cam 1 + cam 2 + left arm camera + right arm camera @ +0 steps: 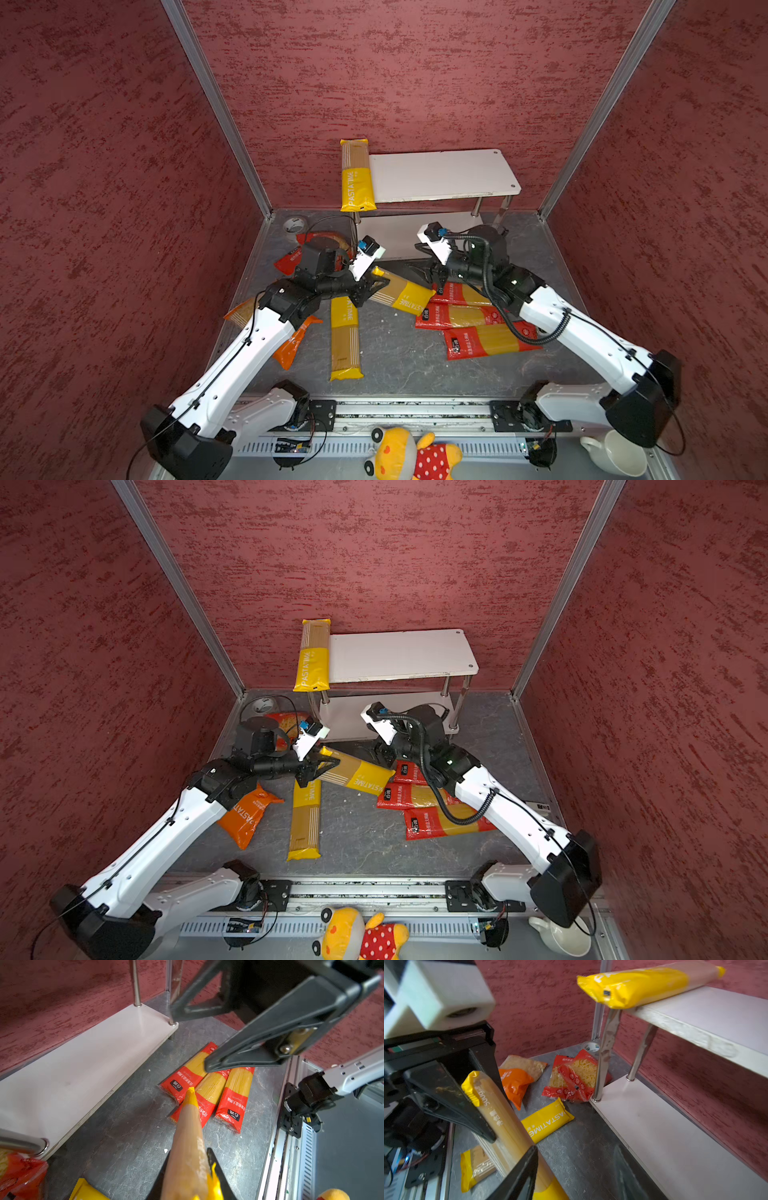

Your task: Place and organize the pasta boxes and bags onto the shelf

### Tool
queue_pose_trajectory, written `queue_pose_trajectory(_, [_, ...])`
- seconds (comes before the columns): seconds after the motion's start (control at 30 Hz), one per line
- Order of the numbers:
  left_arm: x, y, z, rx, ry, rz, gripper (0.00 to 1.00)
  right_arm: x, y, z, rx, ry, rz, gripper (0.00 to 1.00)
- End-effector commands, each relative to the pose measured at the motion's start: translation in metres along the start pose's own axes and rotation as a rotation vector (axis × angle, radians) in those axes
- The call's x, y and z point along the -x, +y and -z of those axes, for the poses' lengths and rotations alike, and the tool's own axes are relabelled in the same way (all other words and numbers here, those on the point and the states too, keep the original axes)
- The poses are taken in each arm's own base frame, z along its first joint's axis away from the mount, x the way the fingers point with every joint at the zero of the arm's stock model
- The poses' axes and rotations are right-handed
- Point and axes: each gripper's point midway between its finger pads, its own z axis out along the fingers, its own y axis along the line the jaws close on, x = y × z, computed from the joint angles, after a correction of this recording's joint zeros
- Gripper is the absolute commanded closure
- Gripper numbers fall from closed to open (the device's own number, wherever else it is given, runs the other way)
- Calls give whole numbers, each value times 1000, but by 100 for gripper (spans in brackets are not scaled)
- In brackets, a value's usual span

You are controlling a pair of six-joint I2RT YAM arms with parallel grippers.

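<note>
Red-brown textured walls closed in a grey stone-look table (395,361), and the shelf (440,174) stood against the back wall. In both top views a yellow spaghetti pack (356,174) lay across the left end of the top board, its near end hanging over the front edge. The left gripper (372,293) was clenched on one end of a second yellow pack (405,293), which slanted across the middle towards three red spaghetti packs (469,322) lying side by side on the right. I could not tell whether it touched them. A third yellow pack (345,336) lay flat on the table, one end under that gripper. The right gripper (411,255) hung just in front of the shelf, jaws apart, clasping nothing. An orange bag (293,345) lay under the left arm, with two red bags (289,262) behind it.

From the left wrist, the held pack ran off towards the red packs, and the right gripper's fingers (249,1053) stood spread above its far end.

From the right wrist, the left gripper's fingers (446,1101) pinched the pack close to its crimped end. The red bags lay overlapped just beside the shelf's front corner leg.
</note>
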Motion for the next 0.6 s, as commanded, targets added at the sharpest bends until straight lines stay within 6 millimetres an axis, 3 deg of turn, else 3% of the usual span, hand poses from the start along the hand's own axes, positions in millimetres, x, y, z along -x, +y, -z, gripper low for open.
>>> queue_pose_trajectory(0.0, [53,-16,22,1,-167,-197,100,-23,31,-7,216,102,121,43])
queue_pose_trajectory(0.27, [55,-14,20,25,-165,-255,100,-33,54,2,333,106,153,43])
queue_pose_trajectory(0.57, [62,-17,13,-11,-170,-311,100,-58,48,-2,318,159,189,42])
